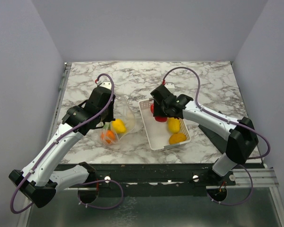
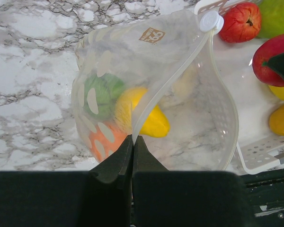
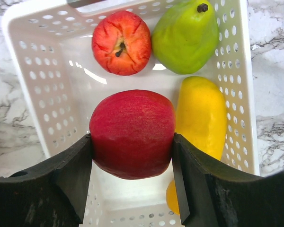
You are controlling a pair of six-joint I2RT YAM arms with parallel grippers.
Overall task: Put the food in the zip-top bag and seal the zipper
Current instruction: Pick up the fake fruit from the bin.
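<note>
My left gripper [image 2: 133,139] is shut on the zipper [image 2: 175,71] strip of the zip-top bag [image 2: 132,56], which gapes open on the marble. A yellow fruit [image 2: 154,124], a green one [image 2: 102,92] and an orange one [image 2: 104,142] lie inside the bag. My right gripper [image 3: 132,142] is shut on a dark red fruit [image 3: 132,132] above the white basket [image 3: 42,80]. More food lies there: a red apple [image 3: 121,42], a green pear [image 3: 185,37] and a yellow fruit [image 3: 202,113]. From above, the bag [image 1: 125,118] lies just left of the basket [image 1: 154,142].
The basket stands right of centre, its long side toward the bag's mouth. An orange fruit [image 1: 178,138] lies at its near end. The bag's white slider [image 2: 211,21] sits at the far end of the zipper, close to the basket's corner. Grey walls enclose the marble table [image 1: 203,80].
</note>
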